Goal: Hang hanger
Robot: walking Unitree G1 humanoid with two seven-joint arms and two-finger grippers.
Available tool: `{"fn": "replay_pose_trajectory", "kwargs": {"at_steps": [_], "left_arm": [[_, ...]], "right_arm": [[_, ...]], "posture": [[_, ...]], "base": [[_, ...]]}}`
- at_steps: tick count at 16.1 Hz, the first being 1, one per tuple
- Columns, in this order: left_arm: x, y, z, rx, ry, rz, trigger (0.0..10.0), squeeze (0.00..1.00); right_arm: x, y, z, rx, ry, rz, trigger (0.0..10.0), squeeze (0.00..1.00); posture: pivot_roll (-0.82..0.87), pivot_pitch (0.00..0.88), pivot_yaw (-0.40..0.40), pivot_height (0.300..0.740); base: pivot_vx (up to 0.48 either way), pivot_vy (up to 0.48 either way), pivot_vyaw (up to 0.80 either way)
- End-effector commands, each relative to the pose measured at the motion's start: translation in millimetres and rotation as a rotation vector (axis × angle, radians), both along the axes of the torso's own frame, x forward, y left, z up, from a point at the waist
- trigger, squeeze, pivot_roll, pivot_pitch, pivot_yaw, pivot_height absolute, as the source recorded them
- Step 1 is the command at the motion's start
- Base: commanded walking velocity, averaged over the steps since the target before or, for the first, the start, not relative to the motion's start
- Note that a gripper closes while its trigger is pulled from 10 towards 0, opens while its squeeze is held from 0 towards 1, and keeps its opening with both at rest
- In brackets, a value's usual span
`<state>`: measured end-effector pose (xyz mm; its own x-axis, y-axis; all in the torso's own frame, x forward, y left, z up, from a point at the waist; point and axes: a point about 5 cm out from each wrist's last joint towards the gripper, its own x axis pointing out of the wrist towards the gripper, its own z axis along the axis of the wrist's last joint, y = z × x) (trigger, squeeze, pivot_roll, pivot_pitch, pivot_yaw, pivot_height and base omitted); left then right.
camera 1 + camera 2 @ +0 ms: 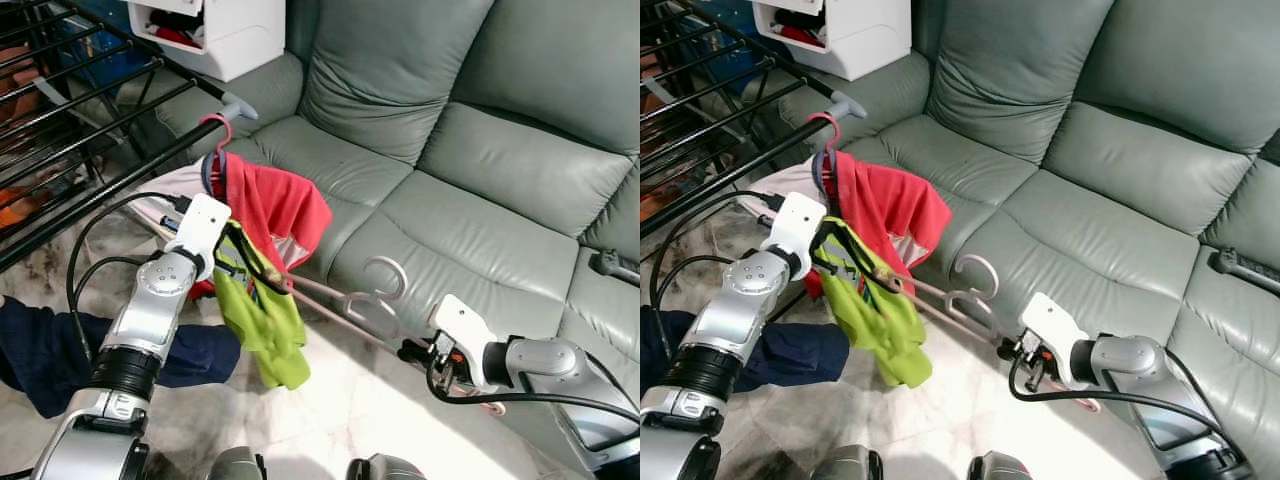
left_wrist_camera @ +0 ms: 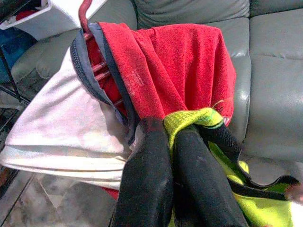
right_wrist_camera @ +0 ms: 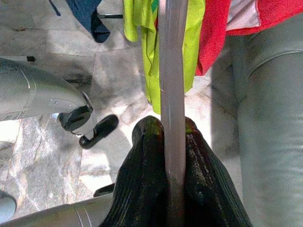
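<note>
A pale pink-grey hanger [image 1: 345,303] lies slanted in the air in front of the sofa, its hook [image 1: 385,275] pointing up. My right gripper [image 3: 173,127] is shut on one end of its bar, low at the right [image 1: 410,350]. The hanger's other end sits inside a yellow-green garment [image 1: 265,320] that droops from my left gripper. My left gripper [image 2: 173,137] is shut on that garment's black-edged top, just below the drying rack's black bar [image 1: 100,190]. A red garment [image 1: 280,205] on a red hanger hangs from that bar, right behind the green one.
A grey-green leather sofa [image 1: 480,200] spans the back and right. The black drying rack covers the left, with a white garment [image 2: 61,127] beside the red one. A white cabinet [image 1: 230,35] stands at the back. Dark blue cloth [image 1: 190,355] lies on the marble floor.
</note>
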<state>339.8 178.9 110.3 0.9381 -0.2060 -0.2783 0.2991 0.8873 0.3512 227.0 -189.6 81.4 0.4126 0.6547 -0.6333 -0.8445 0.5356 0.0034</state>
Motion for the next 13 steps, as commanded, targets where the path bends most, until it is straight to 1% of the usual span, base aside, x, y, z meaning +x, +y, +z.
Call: {"fn": "replay_pose_trajectory", "kwargs": {"at_steps": [1, 2, 3, 4, 5, 7, 8, 10, 13], "left_arm": [[1.9, 0.4, 9.5, -0.01, -0.033, -0.019, 10.0, 0.0], [-1.8, -5.7, 13.7, -0.032, -0.042, -0.101, 10.0, 0.0], [-4.5, -9.6, 17.1, -0.046, -0.059, -0.144, 10.0, 0.0], [-5.4, -10.9, 18.6, -0.053, -0.068, -0.154, 10.0, 0.0], [-9.6, -17.7, 23.3, -0.087, -0.081, -0.213, 10.0, 0.0], [-16.0, -25.5, 28.4, -0.103, -0.109, -0.301, 10.0, 0.0], [-19.4, -29.2, 30.4, -0.124, -0.112, -0.339, 10.0, 0.0], [-22.0, -35.5, 34.9, -0.135, -0.128, -0.377, 10.0, 0.0], [-22.9, -37.4, 37.0, -0.13, -0.128, -0.389, 10.0, 0.0]], "right_arm": [[-0.7, 5.5, 1.8, -0.007, -0.02, 0.031, 10.0, 0.0], [3.6, 6.3, -2.0, -0.031, -0.048, 0.017, 10.0, 0.0], [7.2, 7.3, -2.9, -0.022, -0.057, -0.008, 10.0, 0.0], [8.5, 7.8, -3.1, -0.017, -0.061, -0.015, 10.0, 0.0], [13.9, 6.5, -5.3, -0.035, -0.088, -0.042, 10.0, 0.0], [20.7, 4.3, -6.4, -0.056, -0.125, -0.069, 10.0, 0.0], [24.3, 3.7, -6.7, -0.051, -0.132, -0.091, 10.0, 0.0], [31.6, 2.9, -6.4, -0.052, -0.177, -0.131, 10.0, 0.0], [52.1, -5.7, 3.9, -0.043, -0.32, -0.302, 10.0, 0.0]], "posture": [[-0.04, 0.02, 0.011, 0.74], [-0.04, 0.021, 0.008, 0.74], [-0.03, 0.023, 0.006, 0.74], [-0.03, 0.023, 0.006, 0.74], [-0.03, 0.023, 0.006, 0.74], [-0.03, 0.025, 0.004, 0.74], [-0.03, 0.025, 0.004, 0.74], [-0.03, 0.027, 0.007, 0.74], [-0.03, 0.03, 0.01, 0.74]], "base": [[0.0, 0.0, 0.0], [0.0, 0.0, 0.0], [0.0, 0.0, 0.0], [0.0, 0.0, 0.0], [0.0, 0.0, 0.0], [0.0, 0.0, 0.0], [0.0, 0.0, 0.0], [0.0, 0.0, 0.0], [0.0, 0.0, 0.0]]}}
